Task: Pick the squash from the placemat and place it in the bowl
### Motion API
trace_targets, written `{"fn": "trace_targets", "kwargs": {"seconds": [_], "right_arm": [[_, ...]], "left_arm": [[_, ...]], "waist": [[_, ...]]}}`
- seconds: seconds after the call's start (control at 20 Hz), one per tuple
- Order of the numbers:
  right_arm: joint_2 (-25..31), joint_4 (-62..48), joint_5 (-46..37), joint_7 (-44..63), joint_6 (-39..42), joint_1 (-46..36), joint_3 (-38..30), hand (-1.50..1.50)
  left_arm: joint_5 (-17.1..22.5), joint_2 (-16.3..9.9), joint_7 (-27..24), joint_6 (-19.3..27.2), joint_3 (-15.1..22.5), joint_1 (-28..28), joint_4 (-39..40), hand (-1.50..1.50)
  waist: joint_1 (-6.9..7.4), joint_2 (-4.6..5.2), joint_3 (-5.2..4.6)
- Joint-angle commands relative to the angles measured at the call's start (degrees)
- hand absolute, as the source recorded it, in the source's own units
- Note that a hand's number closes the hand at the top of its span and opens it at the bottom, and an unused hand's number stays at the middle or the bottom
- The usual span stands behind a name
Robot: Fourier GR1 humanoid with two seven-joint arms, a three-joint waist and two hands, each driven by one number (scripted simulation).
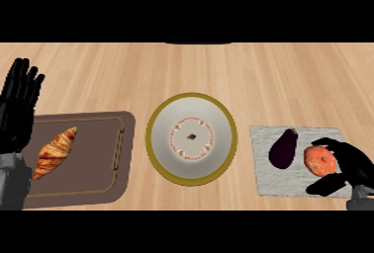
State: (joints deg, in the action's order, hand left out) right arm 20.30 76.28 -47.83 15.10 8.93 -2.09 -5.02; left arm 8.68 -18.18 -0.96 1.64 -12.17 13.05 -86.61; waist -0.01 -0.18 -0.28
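I've got the right hand [349,165] curled around the orange squash [319,159] on the placemat [292,184] right of the bowl [191,139], so I'd lift straight up clear of the eggplant [283,148] before swinging left; left hand [19,106] rests open.

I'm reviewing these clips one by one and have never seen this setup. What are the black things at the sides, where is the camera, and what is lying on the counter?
The single view looks steeply down from the robot's head at a wooden counter. The black shapes are the robot's hands on grey forearms. The left hand rests open at the left edge, fingers up. The right hand curls round an orange squash on a grey placemat, beside a dark eggplant. In the middle is a white bowl with a gold rim, nothing in it. To the left, a croissant lies on a brown tray.
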Motion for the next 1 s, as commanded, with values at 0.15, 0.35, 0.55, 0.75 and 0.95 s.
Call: {"fn": "trace_targets", "kwargs": {"seconds": [0.15, 0.35, 0.55, 0.75, 0.95], "right_arm": [[-0.1, -7.1, -3.9, -5.9, -6.8, -2.9, -0.5, 1.50], [1.2, -7.2, -3.9, -6.7, -5.9, -4.4, -2.1, 1.50], [-1.5, 13.2, -6.2, -0.7, -7.3, 22.4, 0.6, 1.50], [-2.7, 22.0, -7.9, -2.4, -12.1, 39.2, 0.6, 1.50], [-4.3, 34.8, -9.0, -2.6, -16.4, 52.0, -1.3, 1.50]], "left_arm": [[0.0, -0.5, -1.9, -1.5, -1.8, 4.2, 7.2, 0.00], [-0.5, 0.5, 3.0, -0.1, -0.7, -0.2, -3.0, 0.00], [0.2, -0.5, 1.0, 0.2, -3.0, -0.5, -0.2, 0.00], [0.4, -0.8, -1.3, -0.9, -3.9, -3.6, -0.6, 0.00], [-0.3, 0.2, -0.6, -0.5, -2.4, -2.8, -1.3, 0.00]], "waist": [[-0.09, 0.25, 0.29], [0.19, 0.16, 0.30], [-2.54, -0.45, 0.15], [-3.86, -0.65, 0.04], [-2.44, -0.20, 0.14]]}}
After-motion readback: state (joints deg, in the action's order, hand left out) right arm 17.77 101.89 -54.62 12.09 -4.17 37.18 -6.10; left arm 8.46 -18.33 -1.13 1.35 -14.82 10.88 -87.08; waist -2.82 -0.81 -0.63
